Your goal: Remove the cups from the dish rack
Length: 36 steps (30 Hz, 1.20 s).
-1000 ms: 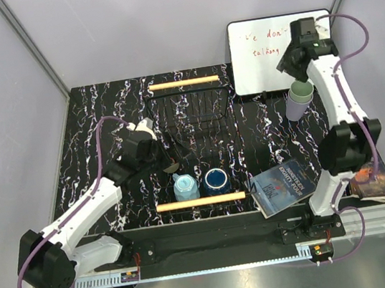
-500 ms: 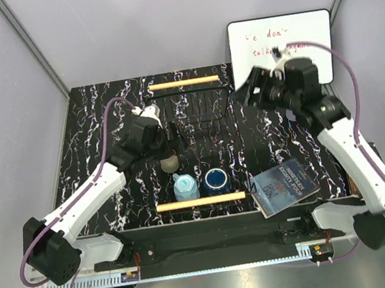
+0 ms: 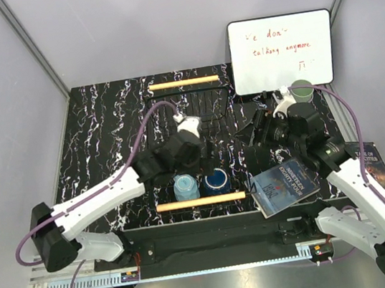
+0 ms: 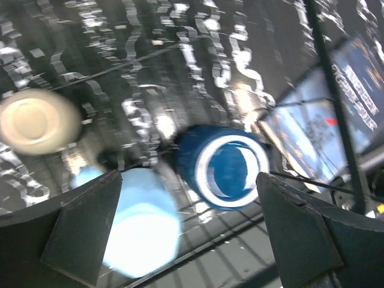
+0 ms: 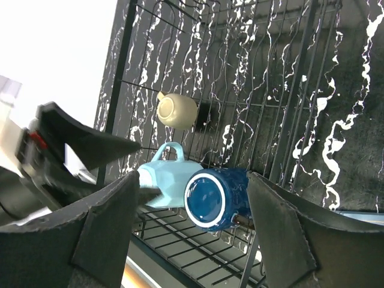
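Our left gripper (image 4: 187,180) hung with jaws apart over the dish rack (image 3: 201,201), where the beige mug (image 4: 36,122), light blue mug (image 3: 185,186) and navy mug (image 3: 216,179) lay inside. Our right gripper (image 5: 193,180), also spread and empty, pointed at the same mugs. We feared the two arms could collide there. The green tumbler (image 3: 302,90) stood outside, by the whiteboard (image 3: 279,47).

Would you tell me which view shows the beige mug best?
The right wrist view: the beige mug is sharp and unobstructed there. The left wrist view shows it blurred at the frame's left edge; in the top view the left arm hides it.
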Each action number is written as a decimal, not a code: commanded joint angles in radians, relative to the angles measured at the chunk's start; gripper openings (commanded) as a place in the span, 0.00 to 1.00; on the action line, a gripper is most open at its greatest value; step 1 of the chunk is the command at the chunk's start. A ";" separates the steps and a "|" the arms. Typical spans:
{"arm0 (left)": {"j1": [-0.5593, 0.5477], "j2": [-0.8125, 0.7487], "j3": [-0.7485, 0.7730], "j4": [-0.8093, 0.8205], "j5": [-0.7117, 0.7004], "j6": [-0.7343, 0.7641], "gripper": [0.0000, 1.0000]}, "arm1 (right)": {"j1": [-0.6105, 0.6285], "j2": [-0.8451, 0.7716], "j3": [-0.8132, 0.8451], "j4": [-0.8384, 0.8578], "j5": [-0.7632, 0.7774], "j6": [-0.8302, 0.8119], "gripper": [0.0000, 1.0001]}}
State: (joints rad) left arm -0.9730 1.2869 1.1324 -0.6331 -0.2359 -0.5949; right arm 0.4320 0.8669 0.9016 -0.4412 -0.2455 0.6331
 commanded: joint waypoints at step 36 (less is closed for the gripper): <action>0.108 -0.198 -0.086 -0.050 -0.266 -0.155 0.99 | 0.272 0.291 0.335 -0.511 0.147 -0.251 0.77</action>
State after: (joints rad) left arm -0.8658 1.1091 1.0641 -0.6918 -0.4831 -0.7128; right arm 0.6041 1.1213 1.1896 -0.9161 -0.1711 0.3882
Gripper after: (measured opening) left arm 0.987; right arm 0.774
